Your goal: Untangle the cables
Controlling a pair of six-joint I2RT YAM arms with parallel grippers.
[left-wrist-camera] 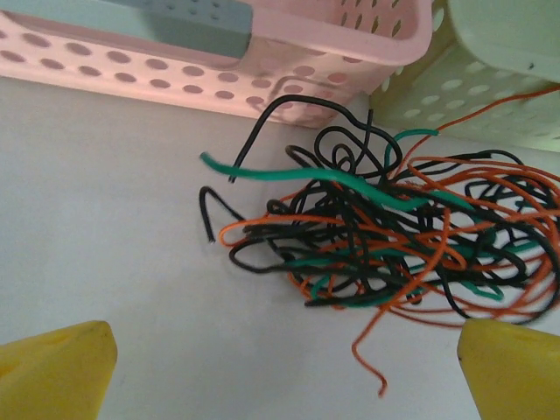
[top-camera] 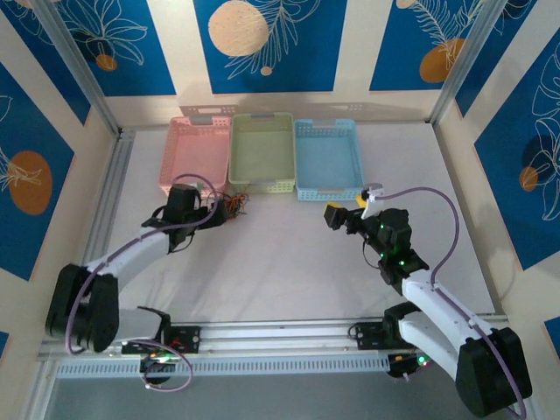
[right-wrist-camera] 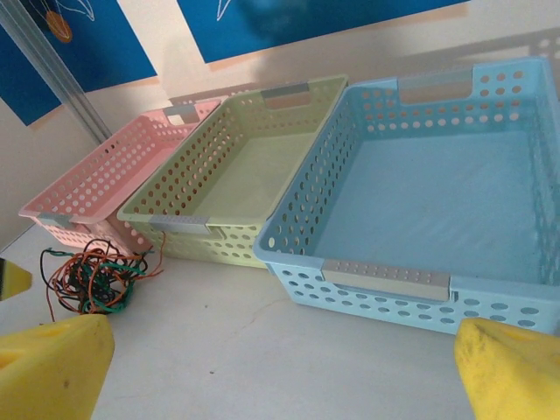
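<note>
The cables (top-camera: 233, 206) lie as one knotted heap of thin black, orange-red and green wires on the white table, just in front of the gap between the pink and green baskets. In the left wrist view the cables (left-wrist-camera: 385, 236) sit just ahead of my left gripper (left-wrist-camera: 284, 376), slightly to the right; its yellow fingertips (left-wrist-camera: 57, 372) stand wide apart with bare table between them. My left gripper (top-camera: 213, 213) is right beside the heap. My right gripper (top-camera: 348, 208) is open near the blue basket, far from the cables (right-wrist-camera: 87, 280), with nothing between its fingers (right-wrist-camera: 512, 372).
Three perforated baskets stand side by side at the back: pink (top-camera: 194, 153), green (top-camera: 261, 149) and blue (top-camera: 328, 157), all with nothing inside. The pink basket's wall (left-wrist-camera: 175, 66) and green basket's wall (left-wrist-camera: 490, 87) rise right behind the heap. Frame posts border the table.
</note>
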